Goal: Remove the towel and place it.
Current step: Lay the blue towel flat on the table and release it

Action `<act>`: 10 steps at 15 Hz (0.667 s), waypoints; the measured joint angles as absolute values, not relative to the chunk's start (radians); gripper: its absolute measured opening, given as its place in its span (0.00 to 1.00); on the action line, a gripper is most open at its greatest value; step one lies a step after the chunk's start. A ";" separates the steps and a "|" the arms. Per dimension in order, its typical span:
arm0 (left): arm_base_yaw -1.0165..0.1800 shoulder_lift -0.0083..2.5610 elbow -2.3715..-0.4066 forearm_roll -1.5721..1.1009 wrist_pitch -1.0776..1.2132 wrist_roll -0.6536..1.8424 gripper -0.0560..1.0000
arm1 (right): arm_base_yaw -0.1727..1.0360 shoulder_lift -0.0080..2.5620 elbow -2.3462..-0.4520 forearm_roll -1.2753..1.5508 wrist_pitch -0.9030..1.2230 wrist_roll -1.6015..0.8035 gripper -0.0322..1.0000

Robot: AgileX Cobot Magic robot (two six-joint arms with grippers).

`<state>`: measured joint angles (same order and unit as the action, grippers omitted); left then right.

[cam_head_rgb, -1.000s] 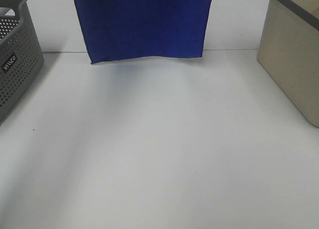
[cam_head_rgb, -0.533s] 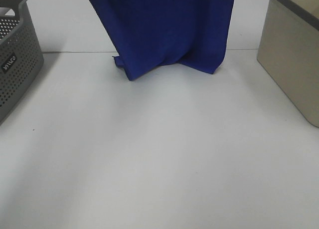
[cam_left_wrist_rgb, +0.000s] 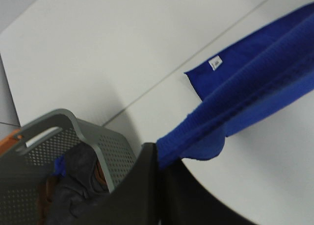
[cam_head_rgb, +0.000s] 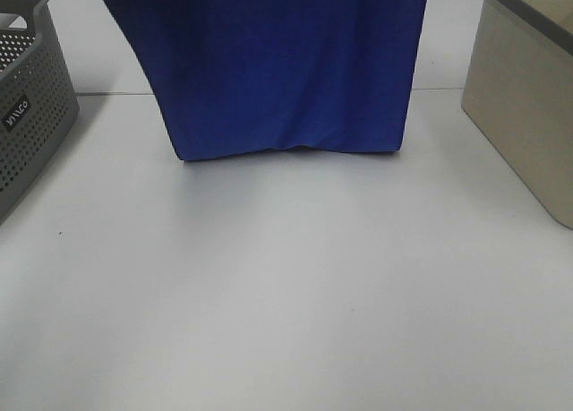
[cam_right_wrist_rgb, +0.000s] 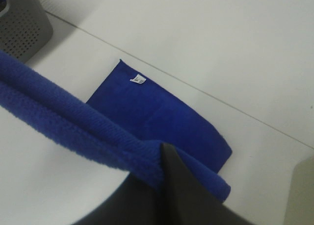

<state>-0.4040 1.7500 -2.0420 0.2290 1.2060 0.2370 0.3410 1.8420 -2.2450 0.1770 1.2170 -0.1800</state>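
Observation:
The towel (cam_head_rgb: pixel 286 71) is a large royal-blue cloth hanging as a wide sheet from above the top of the exterior view. Its lower edge rests on the white table (cam_head_rgb: pixel 286 295) near the back. Neither gripper appears in that view. In the left wrist view my left gripper (cam_left_wrist_rgb: pixel 158 151) is shut on one upper corner of the towel (cam_left_wrist_rgb: pixel 255 87), whose white tag (cam_left_wrist_rgb: pixel 215 62) shows on the part lying on the table. In the right wrist view my right gripper (cam_right_wrist_rgb: pixel 162 161) is shut on the other upper corner of the towel (cam_right_wrist_rgb: pixel 162 117), with the tag (cam_right_wrist_rgb: pixel 138 79) at the far edge.
A grey perforated basket (cam_head_rgb: pixel 27 115) stands at the left edge of the table, with dark clothes inside it in the left wrist view (cam_left_wrist_rgb: pixel 73 141). A beige bin (cam_head_rgb: pixel 528 98) stands at the right edge. The white table stretches forward from the towel.
The towel has come down and forward. Its lower edge was bunched on the table half a second ago and now hangs wide and straight, lower in the view.

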 joint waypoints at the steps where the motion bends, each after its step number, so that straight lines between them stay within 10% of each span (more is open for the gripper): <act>1: -0.404 1.686 -1.949 0.221 1.203 0.237 0.05 | 0.342 1.831 -2.207 0.211 1.218 -0.180 0.05; 10: -0.407 1.311 -1.414 -0.069 1.174 0.118 0.05 | 0.347 1.444 -1.583 0.307 1.215 -0.181 0.05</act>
<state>-0.4070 1.3110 -1.4140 -0.0690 1.1740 0.1180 0.3470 1.4440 -1.5830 0.3070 1.2150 -0.1810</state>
